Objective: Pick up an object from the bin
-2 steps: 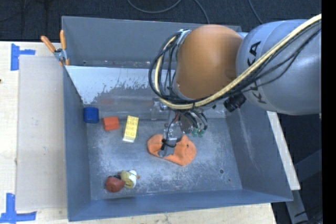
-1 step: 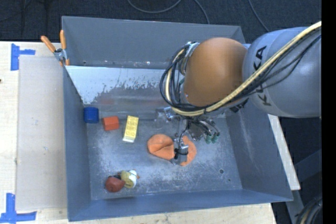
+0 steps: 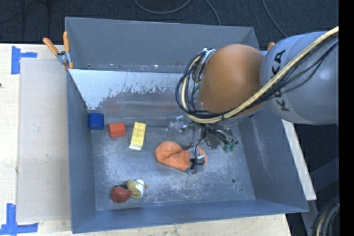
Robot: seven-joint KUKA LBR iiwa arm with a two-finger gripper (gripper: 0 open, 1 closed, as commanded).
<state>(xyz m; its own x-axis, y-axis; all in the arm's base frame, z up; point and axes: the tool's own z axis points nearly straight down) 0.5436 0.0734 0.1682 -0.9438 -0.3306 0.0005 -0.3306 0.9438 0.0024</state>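
Observation:
My gripper point(image 3: 194, 163) hangs under the arm's orange cover, low in the middle of the bin. Its tip is down at the right end of a soft, floppy orange thing point(image 3: 170, 154) that lies flat on the bin floor. I cannot make out whether the tip grips that thing or only touches it. A yellow studded brick point(image 3: 138, 135) lies a little to the left of the orange thing.
Left of the brick sit a small orange-red block point(image 3: 116, 130) and a blue block point(image 3: 95, 121). Near the front wall lie a dark red lump point(image 3: 120, 194) and a yellowish-white piece point(image 3: 135, 188), touching. The arm covers the bin's right side.

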